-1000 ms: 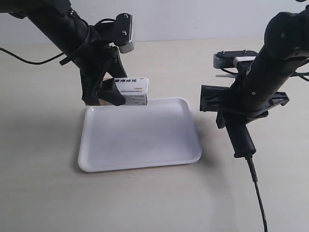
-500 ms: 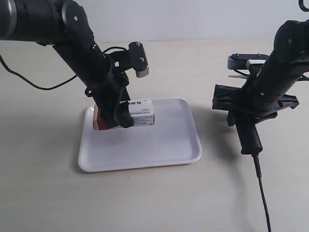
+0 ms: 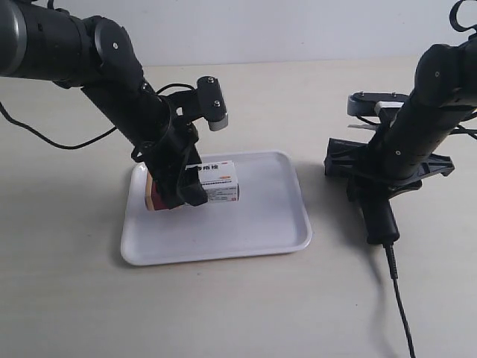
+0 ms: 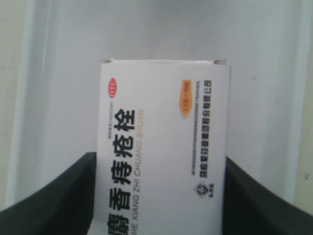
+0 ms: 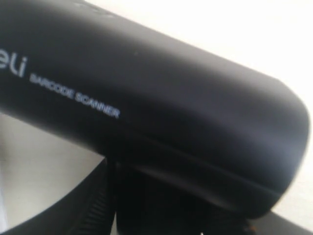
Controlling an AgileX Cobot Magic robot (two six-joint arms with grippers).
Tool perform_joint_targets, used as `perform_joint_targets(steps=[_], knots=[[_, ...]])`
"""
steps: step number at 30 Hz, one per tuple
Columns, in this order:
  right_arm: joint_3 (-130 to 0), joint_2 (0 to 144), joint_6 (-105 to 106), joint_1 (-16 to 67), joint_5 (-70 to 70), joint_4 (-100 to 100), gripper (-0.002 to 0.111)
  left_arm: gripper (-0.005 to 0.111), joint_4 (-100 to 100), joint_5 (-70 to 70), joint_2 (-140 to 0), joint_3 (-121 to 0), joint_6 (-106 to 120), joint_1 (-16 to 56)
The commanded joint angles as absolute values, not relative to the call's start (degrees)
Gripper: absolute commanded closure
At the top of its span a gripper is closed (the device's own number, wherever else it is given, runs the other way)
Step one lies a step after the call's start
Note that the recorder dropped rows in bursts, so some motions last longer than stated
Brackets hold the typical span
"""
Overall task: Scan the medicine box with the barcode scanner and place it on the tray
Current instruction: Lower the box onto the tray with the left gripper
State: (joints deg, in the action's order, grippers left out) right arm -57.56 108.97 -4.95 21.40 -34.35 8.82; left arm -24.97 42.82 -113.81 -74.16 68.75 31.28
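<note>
The medicine box [image 3: 220, 181], white with dark print and a red end, is held flat low in the far left part of the white tray [image 3: 246, 224]. Whether it touches the tray floor I cannot tell. My left gripper [image 3: 186, 185] is shut on it. In the left wrist view the box [image 4: 164, 137] sits between the black fingers [image 4: 54, 205] of that gripper [image 4: 159, 196], with the tray [image 4: 68, 73] behind it. My right gripper [image 3: 380, 177] is shut on the black barcode scanner [image 3: 378, 216], resting on the table to the right of the tray, handle toward the front. The scanner [image 5: 146, 98] fills the right wrist view.
The scanner's thin black cable [image 3: 399, 298] runs from the handle and trails toward the front edge of the beige table [image 3: 67, 298]. A black cable [image 3: 45, 138] from the left arm runs along the table at far left.
The left arm has carried the medicine box forward and down, from behind the tray's far rim to low over its far left part. The right arm with the scanner has shifted slightly.
</note>
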Motion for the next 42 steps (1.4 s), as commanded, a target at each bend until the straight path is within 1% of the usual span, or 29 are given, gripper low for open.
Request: perform_joint_targets(steps=[1, 2, 8, 10, 18, 26, 27, 32, 33, 42], knots=[[-58.2, 108.83, -4.33, 21.15, -33.53, 8.99, 0.106, 0.107, -26.11, 41.85, -113.6, -74.06, 69.85, 31.55], [-58.2, 108.83, -4.33, 21.15, -33.63, 8.99, 0.103, 0.107, -26.22, 41.85, -113.6, -74.06, 69.97, 31.55], [-58.2, 108.83, -4.46, 21.15, -33.76, 8.99, 0.074, 0.107, -26.35, 41.43, -113.6, -74.06, 70.34, 31.55], [-58.2, 108.83, -4.46, 21.15, -33.76, 8.99, 0.069, 0.107, -26.35, 41.43, -113.6, -74.06, 70.34, 31.55], [-58.2, 108.83, -4.46, 21.15, -33.76, 8.99, 0.06, 0.107, -26.35, 41.43, -113.6, -74.06, 70.34, 31.55], [-58.2, 109.11, -4.46, 21.15, -33.15, 8.99, 0.058, 0.107, -26.35, 41.21, -113.6, -74.06, 70.43, 31.55], [-58.2, 109.35, -4.46, 21.15, -33.27, 8.99, 0.056, 0.107, -26.35, 41.23, -113.6, -74.06, 70.55, 31.55], [-58.2, 110.75, -4.46, 21.15, -34.79, 8.99, 0.035, 0.107, -26.35, 41.23, -113.6, -74.06, 70.68, 31.55], [-58.2, 110.85, -4.46, 21.15, -34.95, 8.99, 0.033, 0.107, -26.35, 41.23, -113.6, -74.06, 70.88, 31.55], [-58.2, 107.39, -6.02, 21.15, -37.76, 8.99, 0.032, 0.107, -26.71, 41.0, -113.6, -74.06, 71.78, 31.55]])
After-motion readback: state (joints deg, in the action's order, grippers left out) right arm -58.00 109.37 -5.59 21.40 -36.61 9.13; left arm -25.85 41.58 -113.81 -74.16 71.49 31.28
